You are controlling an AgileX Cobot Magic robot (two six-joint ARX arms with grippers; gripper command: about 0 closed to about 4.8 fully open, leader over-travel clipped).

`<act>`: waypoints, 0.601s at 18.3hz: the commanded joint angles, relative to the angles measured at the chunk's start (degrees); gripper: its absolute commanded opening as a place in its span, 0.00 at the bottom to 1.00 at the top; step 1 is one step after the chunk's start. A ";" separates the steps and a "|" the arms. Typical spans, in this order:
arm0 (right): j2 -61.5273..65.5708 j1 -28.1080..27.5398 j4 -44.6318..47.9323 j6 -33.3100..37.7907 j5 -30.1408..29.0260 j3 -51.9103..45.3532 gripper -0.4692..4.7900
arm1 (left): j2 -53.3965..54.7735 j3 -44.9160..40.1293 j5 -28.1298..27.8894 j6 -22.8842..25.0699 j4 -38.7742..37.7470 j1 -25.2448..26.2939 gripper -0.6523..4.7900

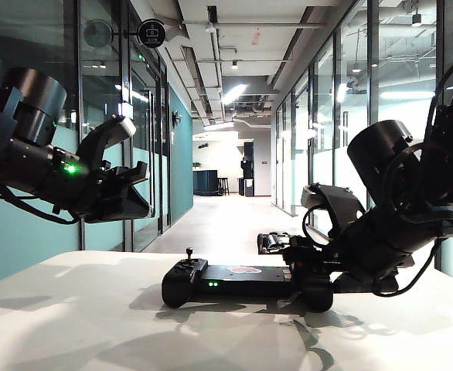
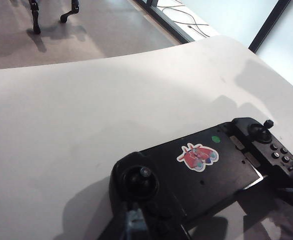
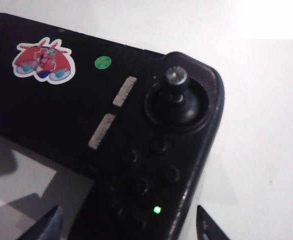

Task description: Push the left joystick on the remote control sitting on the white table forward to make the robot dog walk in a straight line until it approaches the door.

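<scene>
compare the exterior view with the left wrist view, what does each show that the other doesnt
Only the exterior view shows both arms: the left hand raised off the white table, and the right hand low at the right end of the remote control, jaws open. It also shows the corridor and the remote's green lights. Only the left wrist view clearly shows the remote's top face, with its red sticker, green dot and button cluster. Both show the table, the remote and its left joystick.
</scene>
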 commanded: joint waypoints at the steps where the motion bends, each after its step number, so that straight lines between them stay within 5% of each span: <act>1: -0.15 0.07 0.94 -0.57 -0.28 0.15 0.73 | -0.26 0.22 0.37 -0.15 1.09 -0.07 0.11; 6: -0.15 0.07 0.92 -0.66 -0.28 0.15 0.61 | -0.26 0.22 0.37 -0.15 1.09 -0.09 0.11; 11: -0.15 0.07 1.22 -2.19 -0.33 0.15 0.61 | -0.26 0.22 0.37 -0.15 1.09 -0.13 0.11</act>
